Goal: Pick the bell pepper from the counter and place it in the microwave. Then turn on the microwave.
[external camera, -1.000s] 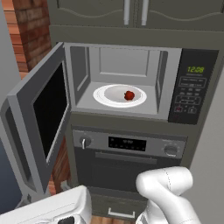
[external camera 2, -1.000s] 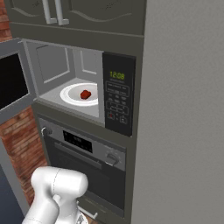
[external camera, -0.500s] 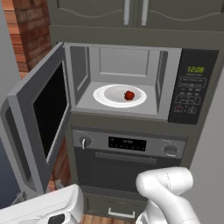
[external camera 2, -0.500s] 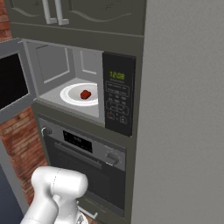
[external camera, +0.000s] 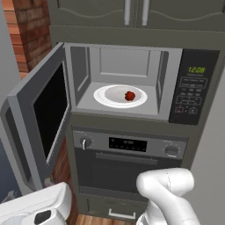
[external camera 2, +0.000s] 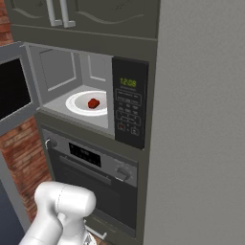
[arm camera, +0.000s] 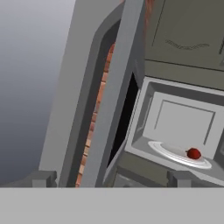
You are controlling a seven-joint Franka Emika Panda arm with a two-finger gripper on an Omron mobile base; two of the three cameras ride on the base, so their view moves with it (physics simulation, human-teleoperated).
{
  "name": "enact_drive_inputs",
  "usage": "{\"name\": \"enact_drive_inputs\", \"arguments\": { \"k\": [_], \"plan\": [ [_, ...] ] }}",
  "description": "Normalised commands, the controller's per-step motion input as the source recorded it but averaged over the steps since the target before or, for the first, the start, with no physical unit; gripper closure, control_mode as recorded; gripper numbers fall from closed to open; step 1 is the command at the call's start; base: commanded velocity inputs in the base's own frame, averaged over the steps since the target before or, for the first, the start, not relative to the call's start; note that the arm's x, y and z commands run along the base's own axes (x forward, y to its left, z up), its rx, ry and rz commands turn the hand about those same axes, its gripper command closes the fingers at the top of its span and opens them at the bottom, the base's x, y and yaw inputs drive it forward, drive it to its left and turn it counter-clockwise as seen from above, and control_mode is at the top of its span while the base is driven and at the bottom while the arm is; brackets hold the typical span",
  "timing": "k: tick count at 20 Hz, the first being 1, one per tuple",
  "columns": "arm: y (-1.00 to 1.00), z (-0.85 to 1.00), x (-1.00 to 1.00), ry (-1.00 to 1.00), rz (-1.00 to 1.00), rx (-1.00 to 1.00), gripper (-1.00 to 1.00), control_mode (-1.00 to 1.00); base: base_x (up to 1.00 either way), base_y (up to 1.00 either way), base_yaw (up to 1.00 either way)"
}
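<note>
The hand (arm camera: 112,179) is standing wide open and gripping nothing; in the hand view its two fingertips (arm camera: 40,178) are showing far apart at the bottom, looking past the edge of the open door (arm camera: 111,100) toward the cavity. The bell pepper (external camera: 129,96) is sitting on the white round plate (external camera: 110,96) inside the microwave (external camera: 132,55), a little right of the plate's middle, so the placing step is looking finished. The door is hanging swung out to the left in the left base view, with its dark window facing the cavity.

The step in hand, as I am judging it, is closing that door before anything can be switched on. The next move is calling for the hand to get round to the outer face of the door and push it toward the cavity until it is lying flush. After that the keypad panel (external camera 2: 129,103), showing green digits at its top, is waiting for a press on a start button. The oven (external camera: 127,162) below, with its knobs, is playing no part.
</note>
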Motion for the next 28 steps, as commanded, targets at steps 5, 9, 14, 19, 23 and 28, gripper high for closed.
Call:
{"name": "enact_drive_inputs", "arguments": {
  "k": [5, 9, 14, 19, 23, 28],
  "plan": [
    [0.19, -0.05, 0.10, 0.00, 0.00, -0.01, -1.00, -1.00, 0.00, 0.00, 0.00],
    [0.05, -0.02, 0.11, 0.00, 0.00, 0.00, -1.00, -1.00, 0.00, 0.00, 0.00],
    [0.03, -0.08, 0.18, 0.00, 0.00, 0.00, -1.00, -1.00, 0.00, 0.00, 0.00],
    [0.13, -0.10, 0.19, 0.00, 0.00, -0.01, -1.00, -1.00, 0.00, 0.00, 0.00],
    [0.24, -0.10, 0.09, 0.00, 0.00, -0.03, -1.00, -1.00, 0.00, 0.00, 0.00],
    [0.33, -0.04, 0.03, 0.00, 0.00, -0.03, -1.00, -1.00, 0.00, 0.00, 0.00]
  ]
}}
